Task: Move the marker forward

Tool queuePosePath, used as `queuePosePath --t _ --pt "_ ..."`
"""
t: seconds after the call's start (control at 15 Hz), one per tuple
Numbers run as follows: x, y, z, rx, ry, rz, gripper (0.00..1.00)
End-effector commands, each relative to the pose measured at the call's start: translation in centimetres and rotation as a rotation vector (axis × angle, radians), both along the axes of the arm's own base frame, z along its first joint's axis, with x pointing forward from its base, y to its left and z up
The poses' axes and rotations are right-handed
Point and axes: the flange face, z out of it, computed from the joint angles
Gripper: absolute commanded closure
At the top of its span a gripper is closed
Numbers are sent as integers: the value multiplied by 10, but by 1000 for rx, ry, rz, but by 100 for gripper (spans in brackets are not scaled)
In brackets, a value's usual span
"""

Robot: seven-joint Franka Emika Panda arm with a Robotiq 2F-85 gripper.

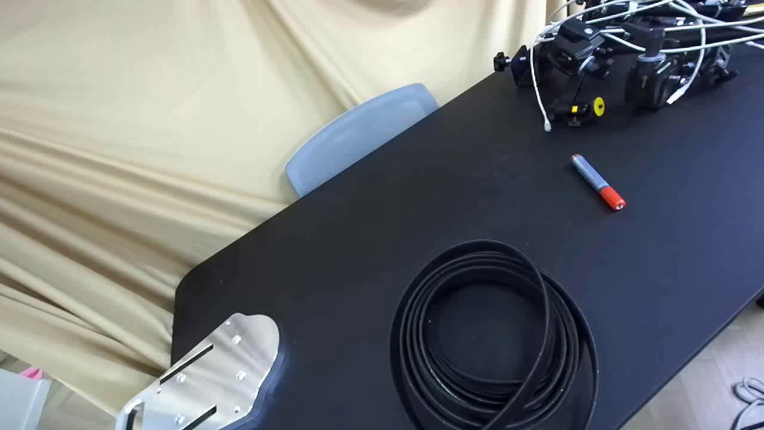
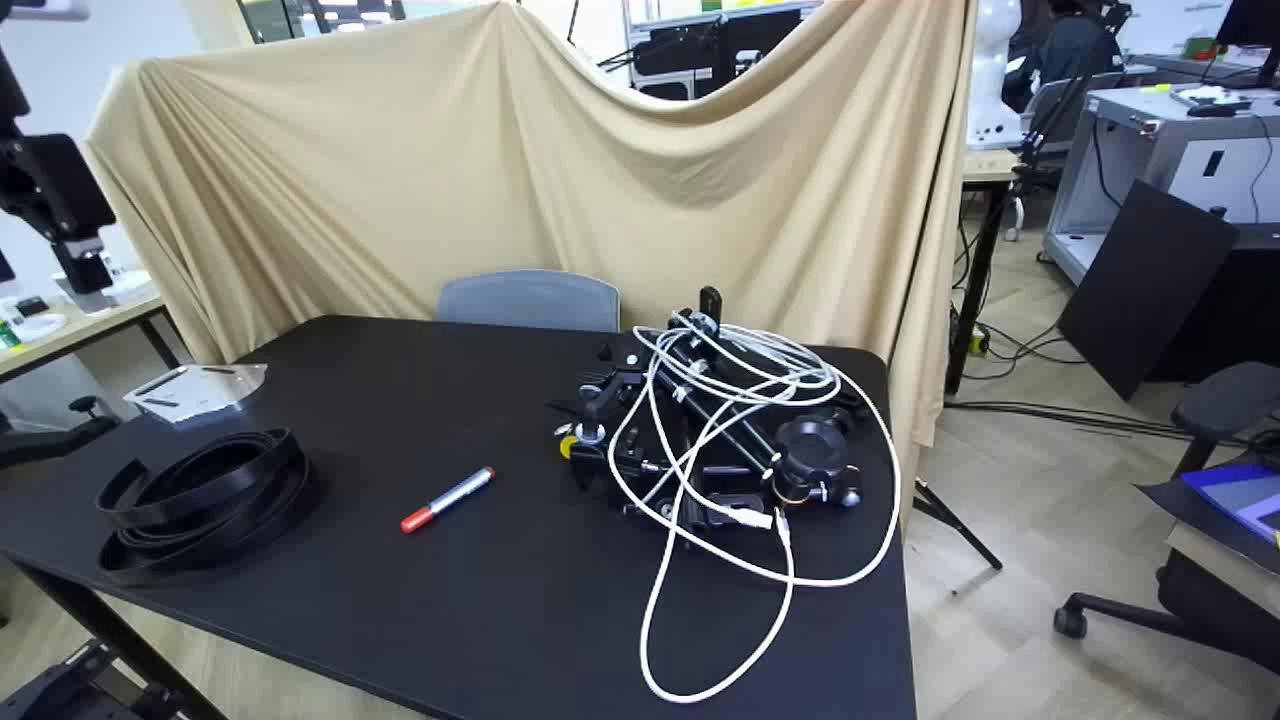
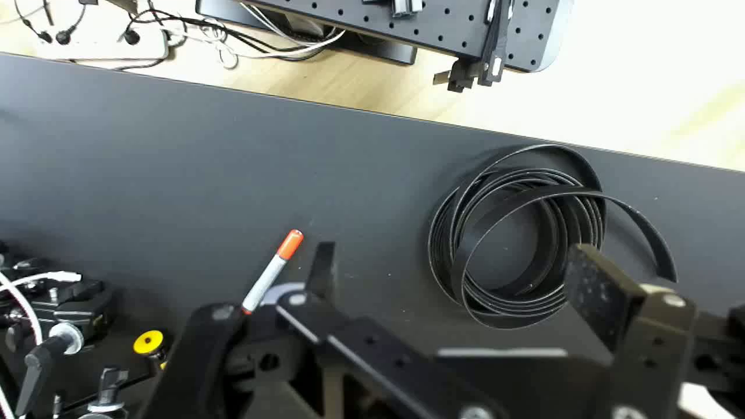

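The marker (image 1: 598,182) lies flat on the black table (image 1: 358,257), well apart from the gear around it — blue-grey barrel toward the beige curtain (image 1: 179,77), red cap toward the opposite long edge. All three views put it between a coil of flat black strip (image 1: 412,340) and a heap of black hardware (image 2: 738,432); white cables (image 2: 748,517) trail over the heap, and a yellow disc (image 3: 148,342) sits on its side nearest the marker. The gripper (image 3: 461,282) has its fingers (image 3: 602,291) spread wide, with part of the coil and some bare tabletop showing between them in the wrist view. In an exterior view it hangs at the upper left, well above the tabletop and partly cut off by the edge. The coil reaches close to the long edge away from the curtain. A silvery slotted plate (image 1: 206,385) sits at the end of the table past the coil, and a blue-grey chair back (image 1: 364,134) stands between table and curtain.
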Motion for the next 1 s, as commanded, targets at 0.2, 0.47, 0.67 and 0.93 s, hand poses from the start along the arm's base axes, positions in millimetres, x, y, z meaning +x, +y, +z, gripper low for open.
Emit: queuePosePath --t 0.2,0.47,0.67,0.93 --pt "0 0 1 0 -2 0 0" --pt "0 0 1 0 -2 0 0" --pt "0 0 1 0 -2 1 0" --pt "7 -3 -4 -2 0 -24 0"
